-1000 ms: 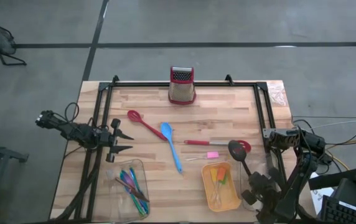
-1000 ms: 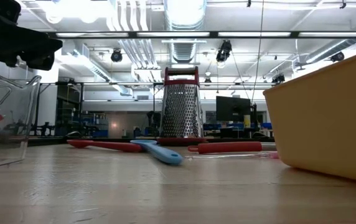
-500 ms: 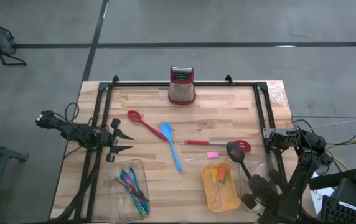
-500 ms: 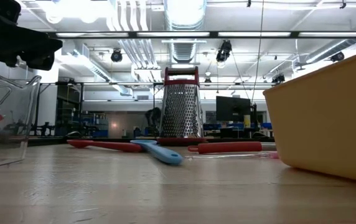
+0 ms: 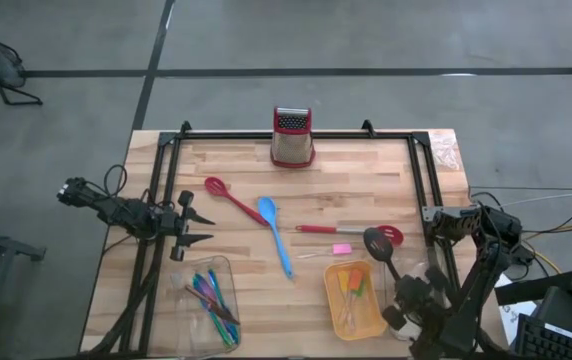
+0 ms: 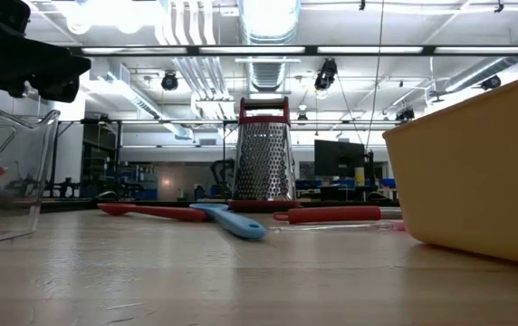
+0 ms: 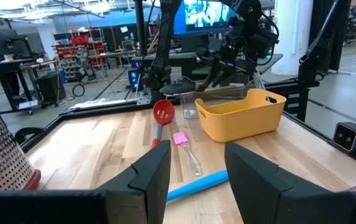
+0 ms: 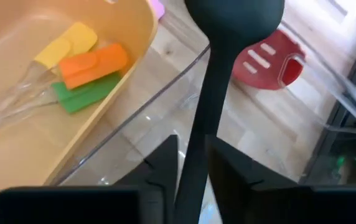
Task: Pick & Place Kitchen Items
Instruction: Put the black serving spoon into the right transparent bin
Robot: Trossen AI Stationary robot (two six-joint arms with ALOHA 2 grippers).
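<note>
Beside the orange tray (image 5: 370,322), the right gripper (image 8: 192,163) is opening around the black spoon (image 8: 218,74); the left gripper (image 5: 198,227) is waiting, fingers spread.

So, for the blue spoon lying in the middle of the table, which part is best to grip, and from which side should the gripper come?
Probably the middle of the handle of the blue spoon, from straight above. It lies flat on the table, and the handle is long, thin and free. The red spoon lies close to its bowl end, so that end is crowded. The open left gripper is the nearer one; the right gripper is opening around the black spoon.
</note>
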